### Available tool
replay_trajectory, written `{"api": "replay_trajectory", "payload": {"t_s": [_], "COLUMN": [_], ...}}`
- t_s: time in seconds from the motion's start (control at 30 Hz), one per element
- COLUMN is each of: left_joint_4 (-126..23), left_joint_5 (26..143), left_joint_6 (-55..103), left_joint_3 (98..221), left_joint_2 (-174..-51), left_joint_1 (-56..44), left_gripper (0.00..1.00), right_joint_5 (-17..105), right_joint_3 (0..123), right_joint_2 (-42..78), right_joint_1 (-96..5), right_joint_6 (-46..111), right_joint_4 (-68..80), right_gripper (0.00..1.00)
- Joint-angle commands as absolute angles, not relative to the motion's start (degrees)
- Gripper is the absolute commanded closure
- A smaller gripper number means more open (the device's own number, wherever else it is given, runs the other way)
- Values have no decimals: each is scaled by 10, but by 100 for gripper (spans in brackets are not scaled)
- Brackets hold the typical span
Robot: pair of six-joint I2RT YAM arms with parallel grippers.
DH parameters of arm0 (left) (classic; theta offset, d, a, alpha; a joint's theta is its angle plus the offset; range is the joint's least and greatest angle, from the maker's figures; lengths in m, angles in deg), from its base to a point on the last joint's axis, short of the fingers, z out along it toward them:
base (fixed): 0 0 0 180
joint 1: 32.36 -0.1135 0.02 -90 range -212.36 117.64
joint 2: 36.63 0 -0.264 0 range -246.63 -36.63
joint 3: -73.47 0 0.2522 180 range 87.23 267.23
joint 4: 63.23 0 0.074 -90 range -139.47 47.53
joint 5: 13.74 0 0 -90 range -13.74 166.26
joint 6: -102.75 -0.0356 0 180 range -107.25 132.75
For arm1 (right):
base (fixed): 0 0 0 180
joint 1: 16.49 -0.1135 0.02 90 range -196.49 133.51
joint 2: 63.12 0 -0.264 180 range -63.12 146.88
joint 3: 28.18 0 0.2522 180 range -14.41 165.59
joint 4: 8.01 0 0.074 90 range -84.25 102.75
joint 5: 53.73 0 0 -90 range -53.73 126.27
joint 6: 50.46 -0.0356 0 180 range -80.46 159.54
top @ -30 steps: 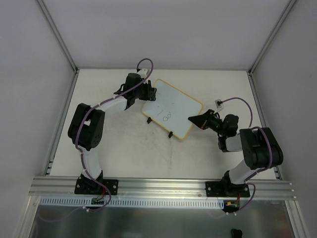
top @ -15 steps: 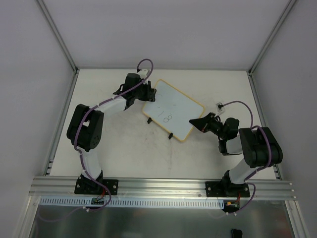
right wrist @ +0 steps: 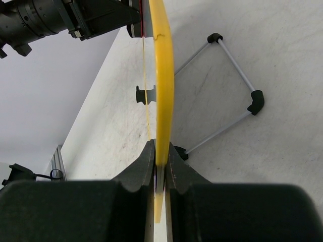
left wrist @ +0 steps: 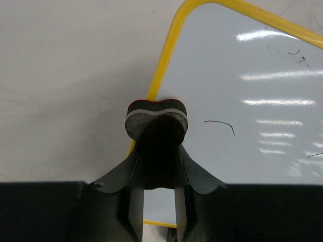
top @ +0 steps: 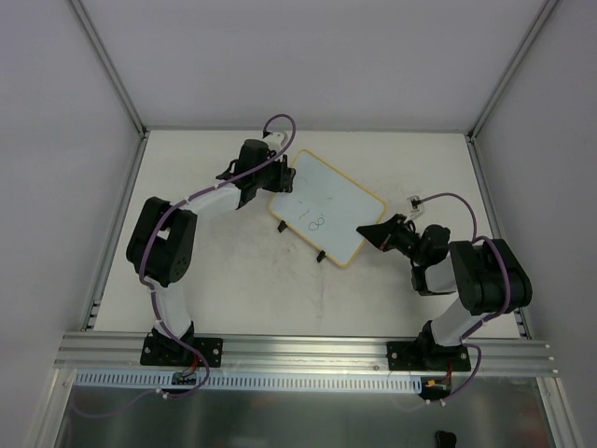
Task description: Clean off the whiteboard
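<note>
The whiteboard has a yellow frame and stands tilted on a wire stand with black feet. A small dark scribble sits near its lower middle, and faint strokes show in the left wrist view. My left gripper is shut on a black eraser that is pressed against the board's left frame edge. My right gripper is shut on the board's right edge, seen edge-on in the right wrist view, with its jaws clamped on the frame.
The board stands on a pale tabletop enclosed by white walls. A small white connector on a purple cable lies right of the board. An aluminium rail runs along the near edge by the arm bases.
My right gripper has drawn slightly down and right, turning the board a little. My left gripper with the eraser stays at the board's left edge.
</note>
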State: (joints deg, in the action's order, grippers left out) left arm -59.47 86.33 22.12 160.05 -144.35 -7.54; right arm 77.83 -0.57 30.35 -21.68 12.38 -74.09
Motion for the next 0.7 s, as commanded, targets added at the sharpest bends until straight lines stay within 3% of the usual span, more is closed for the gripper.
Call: {"api": "replay_trajectory", "payload": {"t_s": [0.0, 0.37, 0.67], "left_joint_4": [-561, -524, -481], "left_joint_5": [863, 817, 845], "left_joint_6": [195, 140, 152], "left_joint_3": [1611, 1664, 1670], "left_joint_2": [-1450, -1480, -1493], "left_joint_1": [-63, 17, 74], "left_gripper": [100, 100, 100], "right_joint_5": [735, 745, 749], "right_joint_3": [-19, -18, -18], "right_joint_2": [319, 318, 314], "right_joint_1": [-221, -224, -224], "right_joint_6": [206, 209, 210], "right_joint_4": [-821, -821, -821], "right_gripper": [100, 100, 100]}}
